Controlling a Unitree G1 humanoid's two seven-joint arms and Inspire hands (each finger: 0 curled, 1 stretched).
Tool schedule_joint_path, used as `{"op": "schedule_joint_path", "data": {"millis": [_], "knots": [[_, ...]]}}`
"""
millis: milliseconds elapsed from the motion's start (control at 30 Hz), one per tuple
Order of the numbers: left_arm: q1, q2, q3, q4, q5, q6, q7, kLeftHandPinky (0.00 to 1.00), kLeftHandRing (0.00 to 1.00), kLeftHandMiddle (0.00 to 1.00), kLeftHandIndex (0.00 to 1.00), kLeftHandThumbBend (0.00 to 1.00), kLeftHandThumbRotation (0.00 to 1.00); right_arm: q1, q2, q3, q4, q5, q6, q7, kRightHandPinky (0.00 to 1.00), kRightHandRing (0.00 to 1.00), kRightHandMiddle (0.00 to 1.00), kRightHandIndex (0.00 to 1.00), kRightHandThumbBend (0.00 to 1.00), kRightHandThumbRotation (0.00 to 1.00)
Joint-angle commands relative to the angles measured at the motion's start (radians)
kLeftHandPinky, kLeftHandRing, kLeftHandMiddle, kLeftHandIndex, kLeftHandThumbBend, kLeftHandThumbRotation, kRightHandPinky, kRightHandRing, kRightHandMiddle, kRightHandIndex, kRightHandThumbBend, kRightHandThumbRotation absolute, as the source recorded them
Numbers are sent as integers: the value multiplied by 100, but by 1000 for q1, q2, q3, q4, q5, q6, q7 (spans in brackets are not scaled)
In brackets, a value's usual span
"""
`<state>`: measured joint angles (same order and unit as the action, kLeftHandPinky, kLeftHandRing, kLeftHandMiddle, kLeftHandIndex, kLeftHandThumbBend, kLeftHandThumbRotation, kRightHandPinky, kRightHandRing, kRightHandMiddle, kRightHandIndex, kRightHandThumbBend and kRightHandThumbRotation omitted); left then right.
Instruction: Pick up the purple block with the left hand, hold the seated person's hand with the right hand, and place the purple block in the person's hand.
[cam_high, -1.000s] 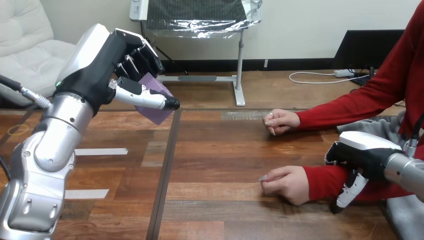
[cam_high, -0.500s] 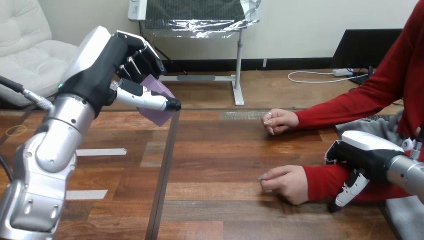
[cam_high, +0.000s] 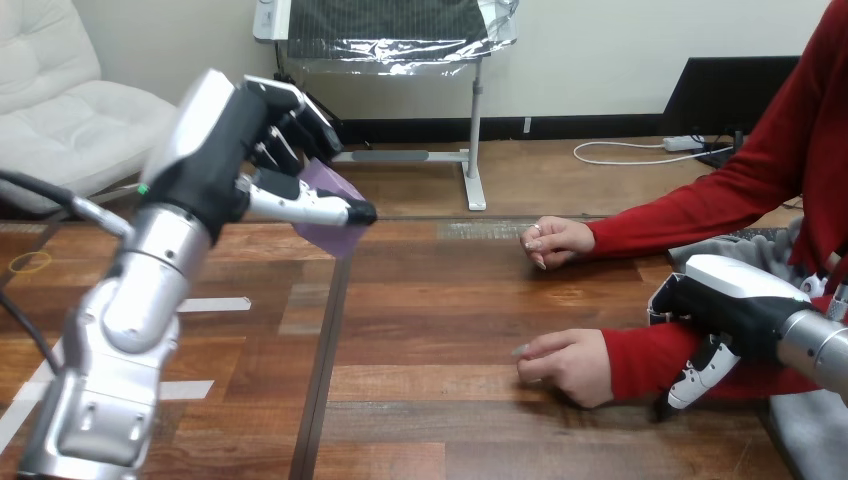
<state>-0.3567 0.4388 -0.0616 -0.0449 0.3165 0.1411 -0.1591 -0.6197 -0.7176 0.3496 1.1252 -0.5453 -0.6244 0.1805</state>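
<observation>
From the head view, you have your left hand (cam_high: 222, 150) raised above the far left part of the wooden table (cam_high: 450, 300), at the end of its silver forearm, which comes up from the near left corner. Its fingers and thumb are curled round the purple block (cam_high: 338, 236). The thumb lies across the block's front face and the fingers close in from behind. The block is in the air, tilted, with one corner pointing down toward the table and nothing else touching it.

Your right hand (cam_high: 735, 300) is at the near right, set over the red sleeve (cam_high: 650, 360) of the person's nearer arm, just behind the wrist. You cannot tell from here whether it grips that arm or only rests against it.

The person's near hand (cam_high: 565, 365) lies on the table just left of your right hand, loosely closed, knuckles up. The person's far hand (cam_high: 555, 242) rests on the table farther back, also loosely closed. Both are well to the right of the block.

Two pale tape strips (cam_high: 215, 303) lie on the table at the left, below your left arm.
</observation>
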Motion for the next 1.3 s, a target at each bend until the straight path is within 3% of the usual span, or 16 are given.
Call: {"op": "schedule_joint_path", "data": {"millis": [0, 633, 1267], "knots": [[-70, -31, 1, 47, -4, -35, 34, 31, 35, 40, 39, 82, 0, -51, -6, -58, -111, 63, -43, -12, 18, 21, 27, 29, 92, 11], [-99, -118, -25, 147, 12, -58, 65, 35, 37, 42, 40, 82, 0, -21, 6, -85, -212, 90, -78, -21, 15, 18, 23, 25, 91, 14], [-134, -167, -48, 218, 14, -74, 91, 35, 37, 42, 41, 83, 0, -4, 36, -92, -292, 121, -58, -5, 14, 17, 22, 24, 91, 18]]}}
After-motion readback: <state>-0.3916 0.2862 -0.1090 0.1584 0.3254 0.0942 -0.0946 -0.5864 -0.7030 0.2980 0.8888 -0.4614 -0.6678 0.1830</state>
